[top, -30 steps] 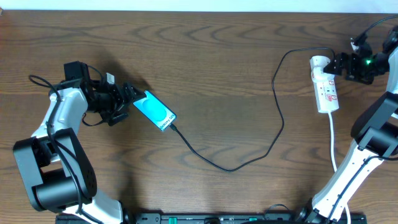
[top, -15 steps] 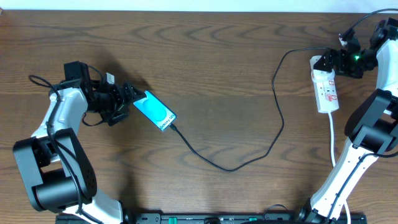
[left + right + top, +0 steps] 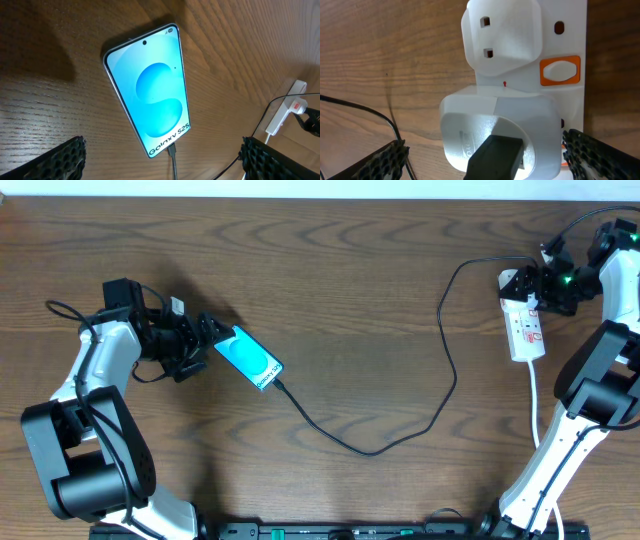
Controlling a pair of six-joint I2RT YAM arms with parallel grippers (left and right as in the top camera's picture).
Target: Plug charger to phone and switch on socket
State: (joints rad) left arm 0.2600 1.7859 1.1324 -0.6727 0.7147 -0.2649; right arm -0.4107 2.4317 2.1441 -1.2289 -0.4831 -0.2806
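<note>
Overhead has the phone (image 3: pixel 248 358) at 9 o'clock with the charger (image 3: pixel 368 451) apparently seated in its lower end, and the socket (image 3: pixel 527 330) at 3 o'clock under your right gripper (image 3: pixel 527 288), jaws wide and empty; the left gripper (image 3: pixel 207 340), equally wide, sits beside the phone. In the right wrist view the orange switch (image 3: pixel 560 69) lies at 2 o'clock from the white adapter (image 3: pixel 495 125); shift there and press squarely with one fingertip.
</note>
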